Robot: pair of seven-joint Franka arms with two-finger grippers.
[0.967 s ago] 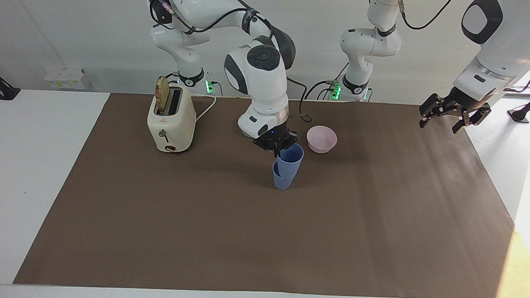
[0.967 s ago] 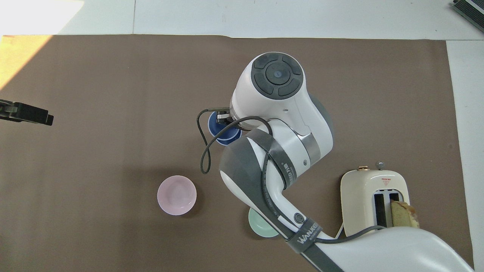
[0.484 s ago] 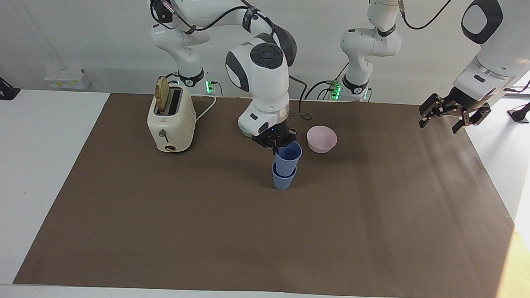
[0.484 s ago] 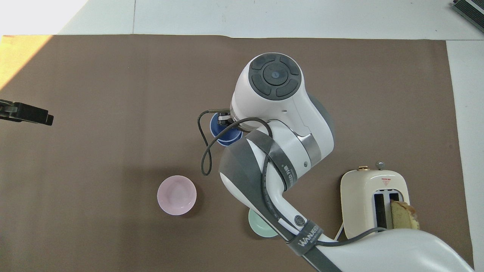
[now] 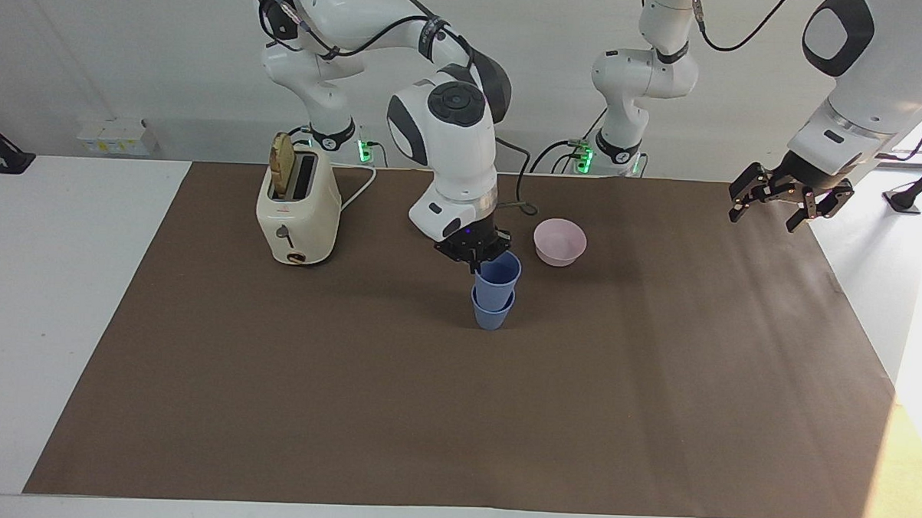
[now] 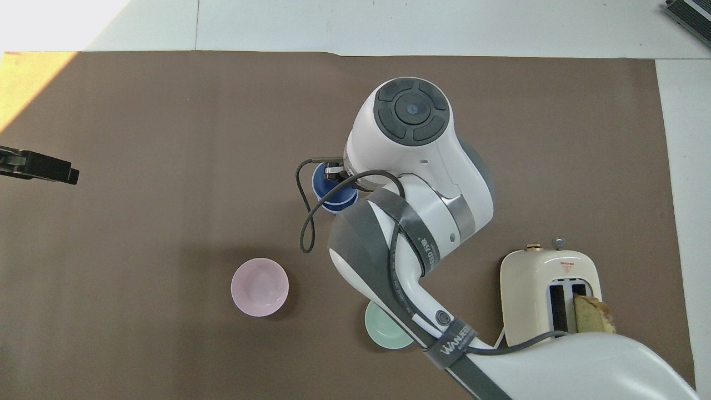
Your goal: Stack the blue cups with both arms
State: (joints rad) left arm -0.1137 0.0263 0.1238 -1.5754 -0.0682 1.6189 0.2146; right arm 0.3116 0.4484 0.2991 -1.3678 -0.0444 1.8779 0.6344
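The two stacked cups [image 5: 494, 291] at the frame's centre are matte periwinkle blue. The bowl [image 5: 560, 242] beside them is pale pink; another bowl [image 6: 383, 331], low in the overhead view, is mint green. The toaster [image 5: 297, 211] is cream, its bread [image 5: 282, 164] golden brown. The desk [image 5: 62, 276] is white under a plain brown mat [image 5: 456, 412]. The arms [image 5: 454, 136] are white and grey, with black fingers [image 5: 797, 215].

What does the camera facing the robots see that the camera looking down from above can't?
Only the facing view shows the two blue cups one inside the other, the right hand shut on the upper cup's rim, and the whole open left hand, waiting above the mat near its edge. Only the overhead view shows the mint-green bowl, partly under the right arm. Both show the pink bowl and the toaster holding bread.
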